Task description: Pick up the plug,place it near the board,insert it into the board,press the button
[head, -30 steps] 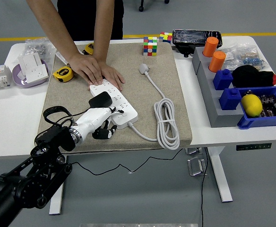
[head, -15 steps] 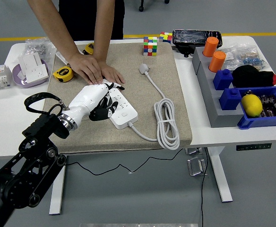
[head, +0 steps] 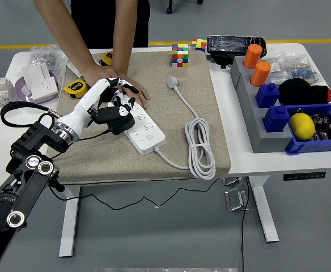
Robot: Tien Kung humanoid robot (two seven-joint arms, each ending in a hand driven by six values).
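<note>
We're holding our left hand above the black plug (head: 114, 119), which is already sitting in the far-left end of the white board (head: 143, 129) on the beige mat (head: 199, 102). A person's hands (head: 120, 85) are pressing the board's far end down.

From my seat, the left hand (head: 106, 102) sits over the upper end of the power strip (head: 144, 129), so I can't see those sockets. The black plug (head: 114, 119) is half buried under its fingers, prongs hidden. The person's hands (head: 132, 90) are partly behind it, and the person is cut off at the top edge. The strip's button is too small to make out.
</note>
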